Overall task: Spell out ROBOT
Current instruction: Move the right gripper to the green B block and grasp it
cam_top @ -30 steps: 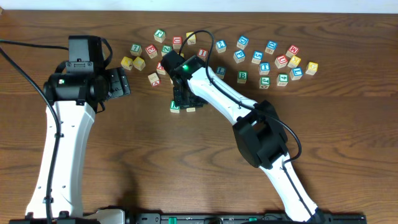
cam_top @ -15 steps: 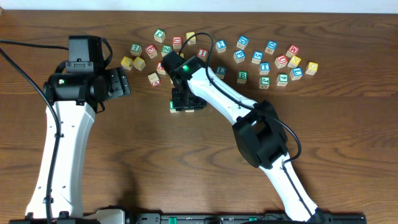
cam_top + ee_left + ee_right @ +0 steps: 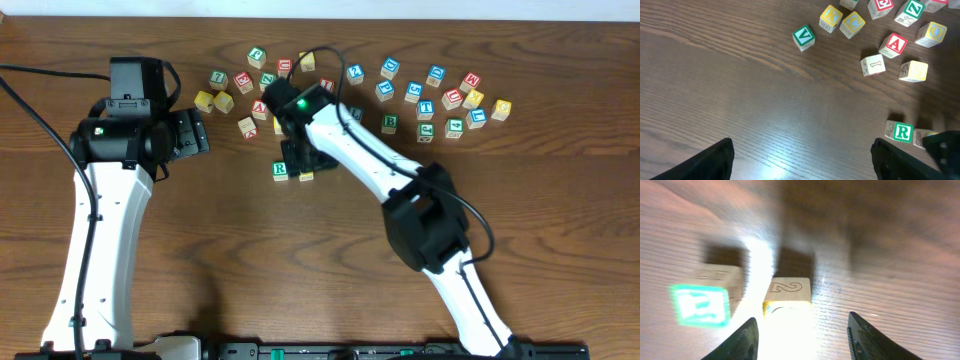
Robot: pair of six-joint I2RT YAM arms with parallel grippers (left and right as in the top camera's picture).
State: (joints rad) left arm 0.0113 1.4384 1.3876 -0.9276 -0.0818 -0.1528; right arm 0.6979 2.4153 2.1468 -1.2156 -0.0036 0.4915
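The red A cube (image 3: 895,45) and green V cube (image 3: 803,37) lie ahead of the left hand (image 3: 801,146), whose fingers are spread. The R cube (image 3: 281,170) and yellow cube (image 3: 305,176) sit side by side on the desk (image 3: 200,250) just ahead of the right hand (image 3: 804,330), the yellow one facing the gap between its spread fingers. A second ago that hand stood right over the pair; it has since drawn back.

Glare is bleaching the table (image 3: 760,255) just ahead of the right claw (image 3: 802,332); everything there is blurring, overhead's reading sharp.
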